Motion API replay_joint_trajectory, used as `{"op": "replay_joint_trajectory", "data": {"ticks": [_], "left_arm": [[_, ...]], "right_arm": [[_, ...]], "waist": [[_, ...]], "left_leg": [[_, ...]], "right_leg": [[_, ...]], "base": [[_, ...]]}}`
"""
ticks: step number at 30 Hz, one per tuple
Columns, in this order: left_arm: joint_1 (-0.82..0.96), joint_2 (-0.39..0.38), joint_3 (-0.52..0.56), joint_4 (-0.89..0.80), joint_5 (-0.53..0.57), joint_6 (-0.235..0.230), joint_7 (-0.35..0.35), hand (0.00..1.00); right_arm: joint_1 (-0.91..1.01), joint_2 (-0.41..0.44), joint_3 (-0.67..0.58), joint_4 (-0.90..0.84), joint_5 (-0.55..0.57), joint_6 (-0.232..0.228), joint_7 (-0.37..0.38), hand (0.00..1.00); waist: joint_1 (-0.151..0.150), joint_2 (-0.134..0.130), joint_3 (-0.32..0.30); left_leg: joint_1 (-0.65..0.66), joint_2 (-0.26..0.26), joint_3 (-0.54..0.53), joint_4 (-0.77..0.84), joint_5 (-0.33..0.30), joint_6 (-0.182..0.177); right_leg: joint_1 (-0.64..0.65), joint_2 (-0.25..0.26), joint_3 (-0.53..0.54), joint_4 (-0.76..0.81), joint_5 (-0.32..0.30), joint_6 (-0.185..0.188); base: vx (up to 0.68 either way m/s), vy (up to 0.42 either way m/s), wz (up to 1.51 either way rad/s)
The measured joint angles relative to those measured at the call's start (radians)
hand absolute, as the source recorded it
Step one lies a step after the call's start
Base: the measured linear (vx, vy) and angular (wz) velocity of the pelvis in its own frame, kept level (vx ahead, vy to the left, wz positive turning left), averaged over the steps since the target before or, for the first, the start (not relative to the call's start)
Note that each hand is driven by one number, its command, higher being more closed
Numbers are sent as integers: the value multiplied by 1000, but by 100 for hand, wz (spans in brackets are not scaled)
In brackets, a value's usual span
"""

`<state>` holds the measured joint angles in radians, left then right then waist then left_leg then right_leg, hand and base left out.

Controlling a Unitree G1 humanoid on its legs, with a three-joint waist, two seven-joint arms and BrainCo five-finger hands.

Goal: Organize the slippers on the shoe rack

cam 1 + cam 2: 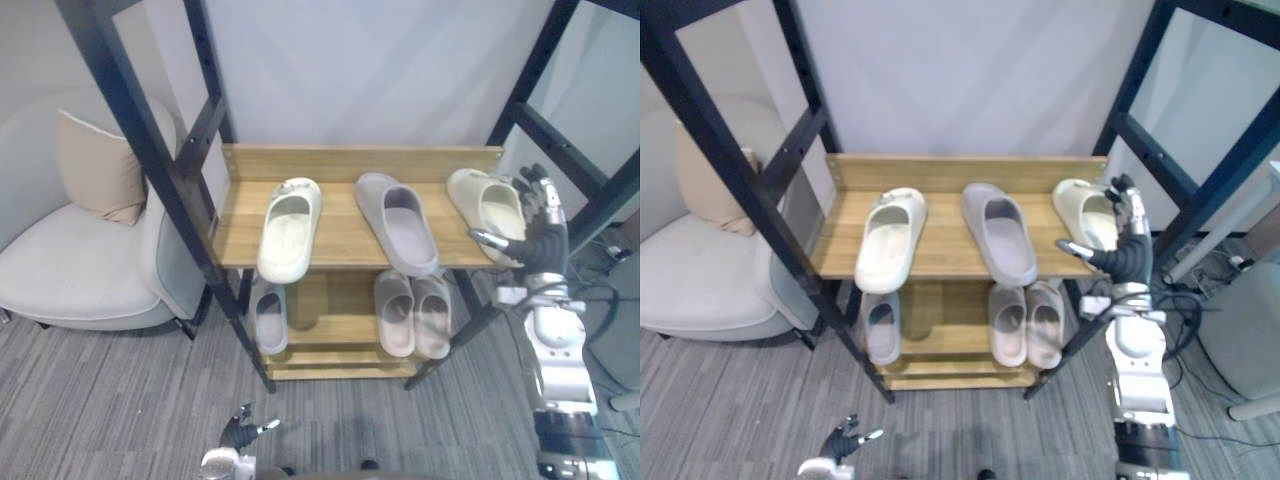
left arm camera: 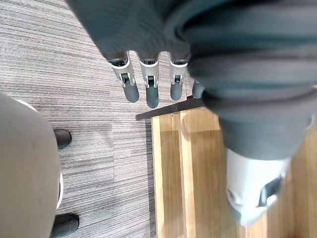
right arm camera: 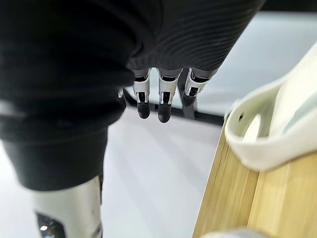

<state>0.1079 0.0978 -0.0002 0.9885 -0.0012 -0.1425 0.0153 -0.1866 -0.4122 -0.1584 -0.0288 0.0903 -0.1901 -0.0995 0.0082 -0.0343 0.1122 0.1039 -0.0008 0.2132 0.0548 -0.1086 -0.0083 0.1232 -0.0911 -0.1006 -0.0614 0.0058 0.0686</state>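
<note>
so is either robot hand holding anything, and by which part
Nothing held: right robot hand open beside the rightmost cream slipper, left robot hand open too.

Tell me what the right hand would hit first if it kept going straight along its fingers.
Probably the black frame bar ahead of it, though depth is unclear. The right hand is open at the end of the top shelf, so the cream slipper lies off to its side.
</note>
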Motion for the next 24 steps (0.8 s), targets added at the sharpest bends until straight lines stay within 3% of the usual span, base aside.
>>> {"op": "replay_joint_trajectory", "data": {"ticks": [10,14,24], "left_arm": [[-2,6,-3,-13,-3,-2,0,0],[-8,6,-10,-17,-7,-4,0,0],[-16,6,-10,-23,-41,-4,0,0]], "right_arm": [[-258,-99,127,225,36,28,2,0],[-344,-105,164,298,36,48,2,0],[-410,-109,170,337,-13,92,-1,0]], "waist": [[10,-11,8],[26,-16,15],[32,-14,41]], "left_leg": [[-35,-11,-9,-1,9,13],[-36,-12,-15,-1,9,13],[-57,-22,-38,-4,19,19]], "right_leg": [[-25,-7,-6,-15,15,1],[-25,-8,-10,-15,15,1],[-35,-16,-35,-17,17,1]], "base": [[-5,-3,2],[0,0,0],[-13,-6,6]]}}
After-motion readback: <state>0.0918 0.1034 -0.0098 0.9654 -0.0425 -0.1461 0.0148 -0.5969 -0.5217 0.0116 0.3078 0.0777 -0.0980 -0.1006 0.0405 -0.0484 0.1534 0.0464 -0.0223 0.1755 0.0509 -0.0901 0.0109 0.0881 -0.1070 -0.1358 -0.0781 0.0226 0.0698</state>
